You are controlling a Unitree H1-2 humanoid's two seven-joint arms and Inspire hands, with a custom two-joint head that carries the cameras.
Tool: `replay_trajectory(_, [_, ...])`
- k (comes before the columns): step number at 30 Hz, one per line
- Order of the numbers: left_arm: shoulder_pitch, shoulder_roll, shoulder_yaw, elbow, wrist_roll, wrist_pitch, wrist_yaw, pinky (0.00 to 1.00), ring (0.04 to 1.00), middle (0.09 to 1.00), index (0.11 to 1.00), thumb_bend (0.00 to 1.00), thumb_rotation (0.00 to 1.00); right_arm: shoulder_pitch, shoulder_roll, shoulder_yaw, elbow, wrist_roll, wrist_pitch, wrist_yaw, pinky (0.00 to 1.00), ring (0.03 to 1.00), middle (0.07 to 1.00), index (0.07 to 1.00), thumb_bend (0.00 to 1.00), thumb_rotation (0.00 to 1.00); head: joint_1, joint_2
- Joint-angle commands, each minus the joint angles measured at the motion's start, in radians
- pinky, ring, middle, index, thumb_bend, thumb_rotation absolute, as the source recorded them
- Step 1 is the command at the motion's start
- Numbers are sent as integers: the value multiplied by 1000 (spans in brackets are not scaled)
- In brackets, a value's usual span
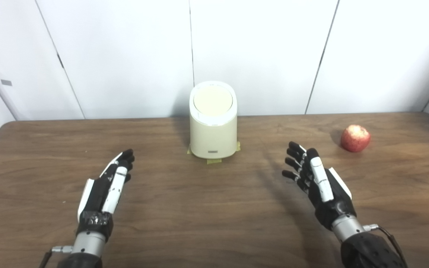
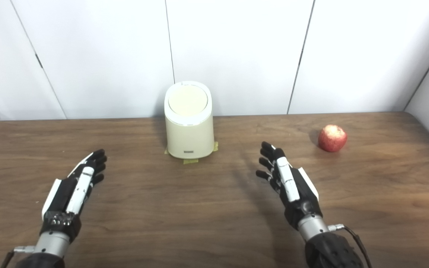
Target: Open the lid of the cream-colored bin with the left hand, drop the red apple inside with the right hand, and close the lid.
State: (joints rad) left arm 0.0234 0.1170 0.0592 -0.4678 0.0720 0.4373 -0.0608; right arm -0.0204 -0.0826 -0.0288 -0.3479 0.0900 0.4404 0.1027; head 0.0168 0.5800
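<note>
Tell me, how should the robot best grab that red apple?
Probably from above, or slightly from its near left side, where the open right hand waits. The apple is round, stands alone on the table with free space all around, so the fingers can wrap its widest middle.

One cream-colored bin [image 1: 213, 123] with one lid [image 1: 213, 101], one red apple [image 1: 355, 138], one table [image 1: 199, 223], two robot hands

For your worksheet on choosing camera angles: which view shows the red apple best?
The left eye view: the red apple looks slightly larger there, unobstructed on the table. The right eye view shows the same apple whole, only slightly smaller.
</note>
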Motion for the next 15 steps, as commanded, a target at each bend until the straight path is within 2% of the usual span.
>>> replay_trajectory(1, [-74, 21, -13, -55, 46, 18, 0, 879, 903, 899, 907, 439, 679, -20, 0, 0, -9, 2, -50, -4, 840, 932, 943, 928, 568, 1000, 7, -11])
replay_trajectory(2, [-85, 25, -14, -59, 56, 27, 0, 873, 885, 888, 907, 497, 602, -18, 0, 0, -6, 3, -56, -1, 846, 934, 945, 931, 564, 1000, 7, -11])
replay_trajectory(3, [-110, 26, -9, -59, 62, 31, -2, 871, 879, 884, 906, 517, 575, -15, -1, -1, 0, 6, -65, 2, 848, 934, 946, 931, 563, 1000, 13, -23])
replay_trajectory(4, [-145, 37, -8, -58, 90, 32, -14, 802, 848, 867, 894, 598, 481, -12, -1, -1, 7, 8, -74, 3, 855, 935, 946, 932, 559, 1000, 19, -33])
replay_trajectory(5, [-169, 43, -6, -57, 112, 32, -25, 768, 838, 861, 891, 641, 436, -10, -1, -2, 11, 8, -80, 3, 858, 935, 945, 932, 558, 1000, 19, -33])
replay_trajectory(6, [-204, 51, -2, -55, 153, 32, -47, 751, 833, 858, 889, 663, 413, -9, -1, -2, 15, 7, -83, 1, 859, 935, 945, 932, 557, 1000, 20, -34])
replay_trajectory(8, [-258, 55, 15, -53, 206, 33, -98, 788, 830, 860, 893, 759, 364, -7, -1, -1, 20, 4, -90, 0, 859, 929, 942, 929, 564, 1000, 21, -35])
replay_trajectory(9, [-287, 51, 30, -48, 219, 33, -124, 797, 830, 862, 895, 776, 356, -8, -1, 0, 23, 3, -92, -1, 859, 928, 942, 929, 565, 1000, 21, -40])
replay_trajectory(12, [-380, 17, 84, -31, 269, 33, -208, 790, 844, 882, 912, 830, 243, -10, 0, -1, 31, 4, -96, -1, 860, 931, 944, 927, 562, 1000, 23, -42])
replay_trajectory(15, [-490, -42, 153, -3, 363, 33, -320, 793, 867, 902, 924, 852, 162, -9, -1, 1, 35, 5, -100, 2, 856, 931, 943, 930, 566, 1000, 23, -42])
